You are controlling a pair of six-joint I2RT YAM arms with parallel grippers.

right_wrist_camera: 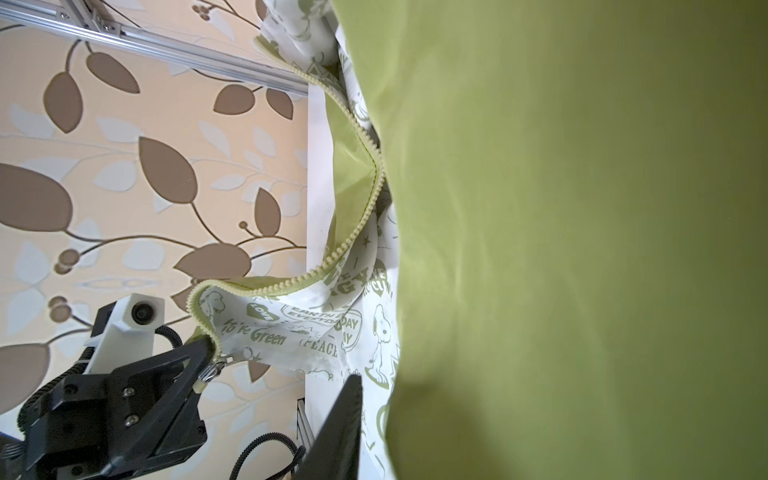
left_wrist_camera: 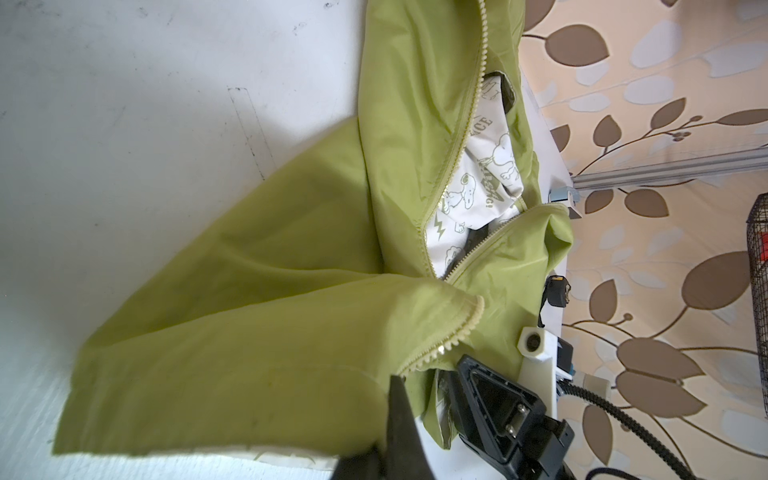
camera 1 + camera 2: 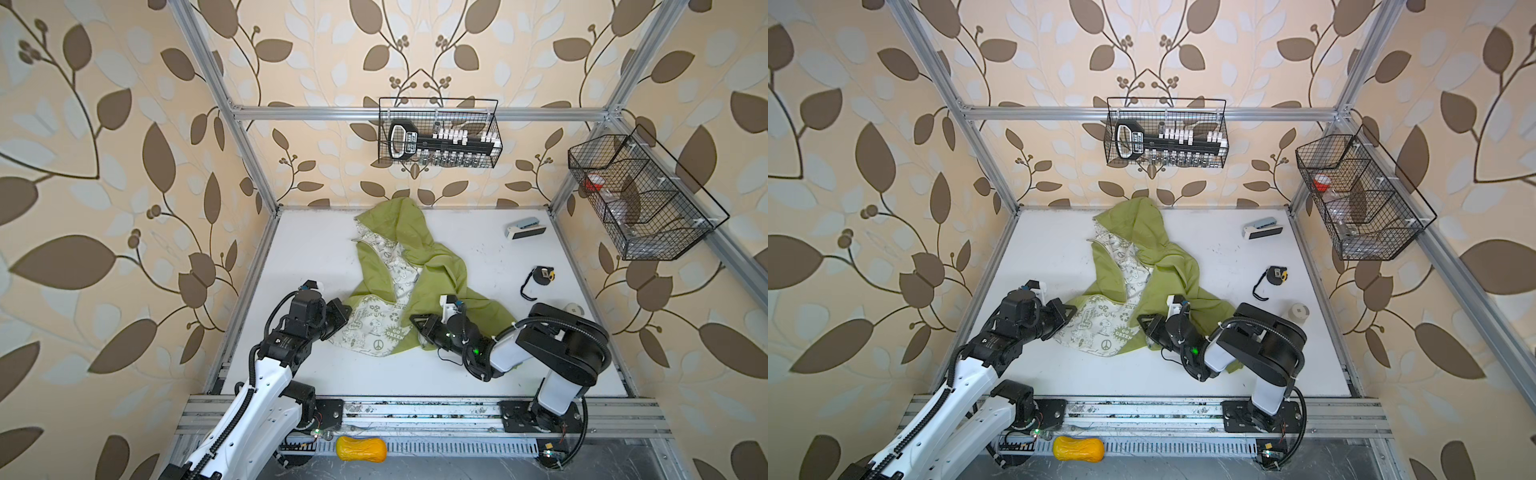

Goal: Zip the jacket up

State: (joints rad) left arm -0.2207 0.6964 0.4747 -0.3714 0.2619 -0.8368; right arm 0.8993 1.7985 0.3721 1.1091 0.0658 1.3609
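Jacket [image 3: 432, 266], small, olive-green thin fabric, hooded, white lining [image 3: 372, 322] printed with green cartoon motifs: lies crumpled mid white table [image 3: 299, 257] in both top views. Long axis runs from far wall to near rail, hood pointing at the far wall, hem toward the arm bases. Front unzipped, panels spread, pale zipper teeth [image 1: 365, 199] curling loose. Left gripper [image 3: 344, 311]: clamped tight on the lower end of one zipper edge, at the slider, by the turned-out lining. Right gripper [image 3: 417, 322]: at the green panel's edge near the hem; cloth hides one finger, so whether it grips cannot be told
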